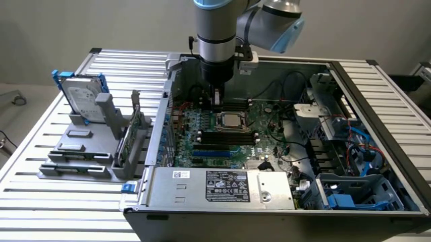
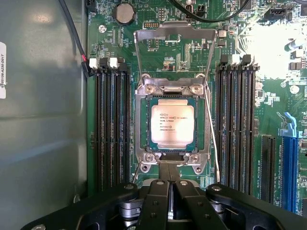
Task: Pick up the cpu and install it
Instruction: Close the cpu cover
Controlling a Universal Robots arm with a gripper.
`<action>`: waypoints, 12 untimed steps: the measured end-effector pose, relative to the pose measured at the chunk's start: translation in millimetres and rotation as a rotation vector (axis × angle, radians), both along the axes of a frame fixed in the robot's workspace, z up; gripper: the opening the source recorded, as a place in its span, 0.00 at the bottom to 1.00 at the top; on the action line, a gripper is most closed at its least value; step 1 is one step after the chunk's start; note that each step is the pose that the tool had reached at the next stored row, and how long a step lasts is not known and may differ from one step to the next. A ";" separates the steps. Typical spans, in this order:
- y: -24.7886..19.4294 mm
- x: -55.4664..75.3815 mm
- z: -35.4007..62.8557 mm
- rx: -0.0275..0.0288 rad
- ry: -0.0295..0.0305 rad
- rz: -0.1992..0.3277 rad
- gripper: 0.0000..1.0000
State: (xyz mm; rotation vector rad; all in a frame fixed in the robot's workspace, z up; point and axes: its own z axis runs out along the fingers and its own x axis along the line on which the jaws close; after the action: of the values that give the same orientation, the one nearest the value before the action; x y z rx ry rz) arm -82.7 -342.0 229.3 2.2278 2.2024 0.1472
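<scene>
**1. Tool status.** Check the wrist view. The tool (image 2: 173, 173) is closed up, with both fingers (image 2: 160, 201) pressed together, no gap and nothing gripped. In the ext. view the tool (image 1: 217, 101) hangs straight down from the arm (image 1: 215, 30), inside the open PC case (image 1: 269, 224).

**2. CPU posn.** The cpu (image 2: 172, 125) lies flat in the socket frame (image 2: 141, 129) on the motherboard (image 2: 276, 100). Its silver lid faces up w/ printed text showing, and its edges run parallel to the frame. In the ext. view you find the cpu (image 1: 232, 120) near the board centre, just beside the tool tip on the side toward the PSU (image 1: 215, 186).

**3. Clearance.** The tool tip is apart from the cpu lid. It sits over the frame edge opposite the load plate (image 2: 175, 36). You cannot tell whether it touches that edge.

**4. Socket hw.** The load plate stands swung open, clear of the cpu. Black RAM slots (image 2: 110, 124) flank the socket on both sides.

**5. Surroundings.** At the exterior view's left, a hard drive (image 1: 82, 98) w/ blue brackets stands upright in a grey rack (image 1: 74, 156). The rack sits on the slatted table (image 1: 40, 212), well apart from the tool.
</scene>
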 end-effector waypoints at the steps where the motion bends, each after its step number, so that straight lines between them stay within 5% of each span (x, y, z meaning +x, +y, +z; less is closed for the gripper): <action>1: 0.0 0.0 0.0 0.0000 0.0000 0.000 0.11; 7: 0.0 1.9 0.1 0.0007 0.0000 0.000 0.11; 12: -1.6 17.9 8.1 0.0038 0.0053 0.000 0.11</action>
State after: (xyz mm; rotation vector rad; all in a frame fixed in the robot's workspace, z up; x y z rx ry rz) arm -64.9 -343.7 237.4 2.2327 2.2068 0.1459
